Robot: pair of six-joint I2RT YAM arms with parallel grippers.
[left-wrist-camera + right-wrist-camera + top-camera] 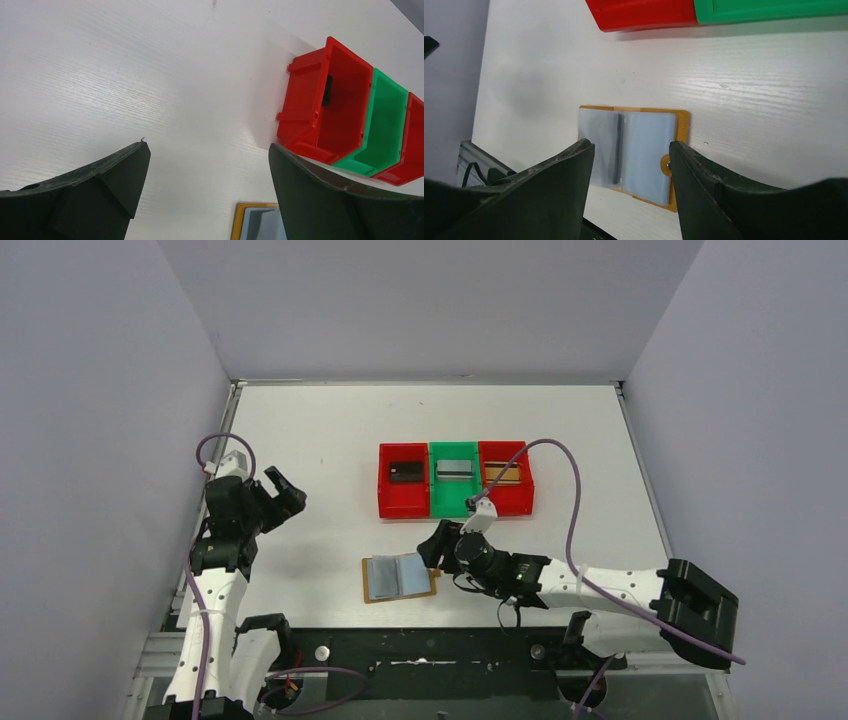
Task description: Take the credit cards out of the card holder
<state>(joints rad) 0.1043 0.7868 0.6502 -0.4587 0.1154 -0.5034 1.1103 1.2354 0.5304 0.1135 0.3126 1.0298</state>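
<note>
The card holder (398, 577) lies open and flat near the table's front edge, tan-mustard with pale blue-grey pockets that look empty. The black card (405, 472) lies in the left red bin (403, 505), the silver-grey card (455, 469) in the green bin (452, 502), and the gold-brown card (503, 472) in the right red bin (510, 502). My right gripper (434, 546) is open and empty, just above the holder's right edge. In the right wrist view the holder (644, 150) shows between the spread fingers (630, 144). My left gripper (283, 495) is open and empty, at the far left.
The three bins stand side by side in the table's middle. The left wrist view shows the left gripper (207, 150), the red bin (305, 105) with the black card (327, 90), the green bin (385, 125) and a corner of the holder (255, 222). Grey walls enclose the table.
</note>
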